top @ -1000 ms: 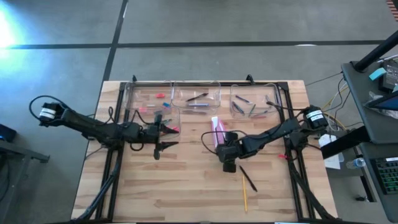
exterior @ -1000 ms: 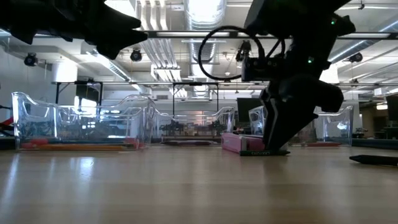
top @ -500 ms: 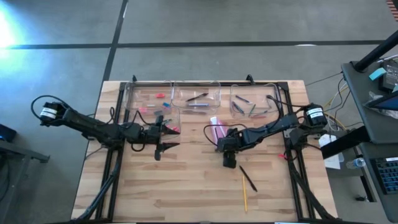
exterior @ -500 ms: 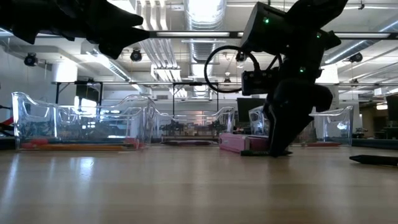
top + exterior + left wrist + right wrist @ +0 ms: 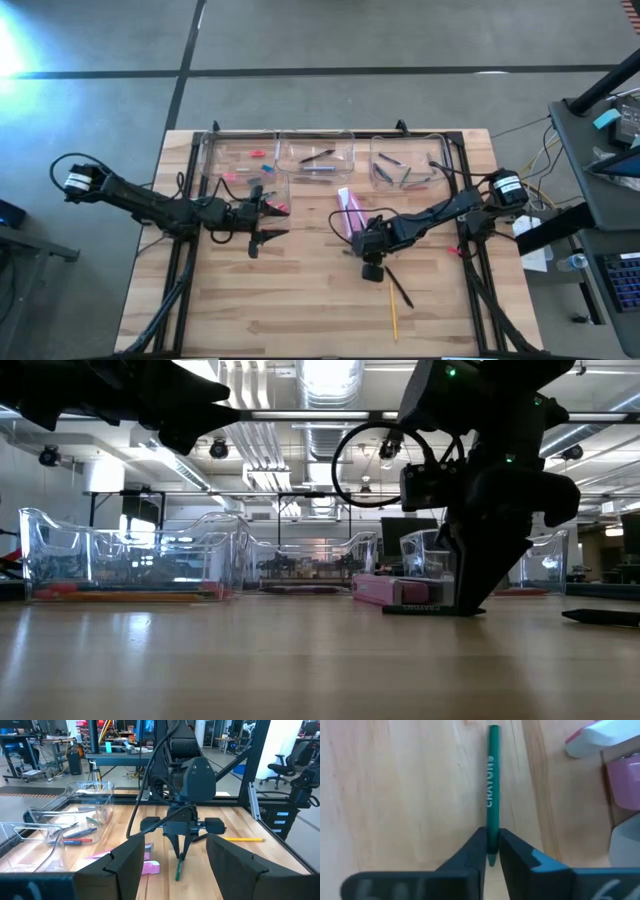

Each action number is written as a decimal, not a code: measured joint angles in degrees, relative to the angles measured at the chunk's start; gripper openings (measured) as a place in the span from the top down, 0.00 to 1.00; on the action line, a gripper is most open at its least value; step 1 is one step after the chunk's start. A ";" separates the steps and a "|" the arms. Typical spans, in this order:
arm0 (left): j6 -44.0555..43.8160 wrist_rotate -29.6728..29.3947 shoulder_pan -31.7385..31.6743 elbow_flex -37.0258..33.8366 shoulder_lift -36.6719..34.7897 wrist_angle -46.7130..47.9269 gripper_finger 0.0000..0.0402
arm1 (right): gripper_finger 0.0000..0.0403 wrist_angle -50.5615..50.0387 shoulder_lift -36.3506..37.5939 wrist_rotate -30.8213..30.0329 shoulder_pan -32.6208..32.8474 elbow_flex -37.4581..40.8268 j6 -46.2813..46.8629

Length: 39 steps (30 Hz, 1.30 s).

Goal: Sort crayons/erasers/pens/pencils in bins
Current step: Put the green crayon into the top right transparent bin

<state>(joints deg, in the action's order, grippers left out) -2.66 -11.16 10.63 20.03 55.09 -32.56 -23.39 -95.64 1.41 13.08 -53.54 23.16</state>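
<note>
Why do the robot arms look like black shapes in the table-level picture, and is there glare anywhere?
Low view: bright ceiling lights behind leave the right gripper a dark silhouette. High view: a white glare patch washes out the floor's corner. Right wrist view: the green crayon is evenly lit, its lettering readable.

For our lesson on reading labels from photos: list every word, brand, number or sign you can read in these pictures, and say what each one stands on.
"CRAYONS": white letters along the green crayon, which lies on the table with its end pinched in the right tool.
The same crayon in the low view: print too small to read.
Pink erasers, bins, pencil: no readable text.
Room signs and screens behind: too blurred to read.
</note>
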 joint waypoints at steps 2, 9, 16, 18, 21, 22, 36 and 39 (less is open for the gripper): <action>-0.08 0.00 0.00 0.00 0.00 0.00 0.51 | 0.90 0.04 -0.80 -0.02 0.02 -0.02 0.11; -1.60 -0.02 0.60 0.00 0.02 0.02 0.51 | 0.96 0.11 -1.95 -0.88 0.07 -0.04 -0.13; -1.55 0.04 1.42 0.00 0.00 0.02 0.51 | 0.96 0.60 4.52 -2.64 -0.02 0.46 -1.07; -1.55 0.04 1.43 0.00 0.00 0.05 0.51 | 0.96 1.30 7.93 -3.38 -0.66 0.43 -1.31; -1.55 0.04 1.42 0.00 0.00 0.05 0.51 | 0.97 1.14 12.77 -6.05 -1.17 1.24 -1.32; -1.55 0.04 1.43 0.00 0.00 0.08 0.51 | 0.97 0.89 14.55 -7.31 -1.33 1.68 -1.34; -1.49 0.00 1.51 0.01 0.00 0.01 0.51 | 0.97 -5.39 45.39 -34.66 -18.70 17.84 12.60; -1.25 -0.02 1.51 0.54 0.00 -0.05 0.51 | 0.97 -5.34 47.32 -34.42 -24.79 20.43 13.10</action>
<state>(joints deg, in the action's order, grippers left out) -3.91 -11.18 12.14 20.57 55.09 -32.60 -28.73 -48.33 -33.01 -11.70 -33.11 36.26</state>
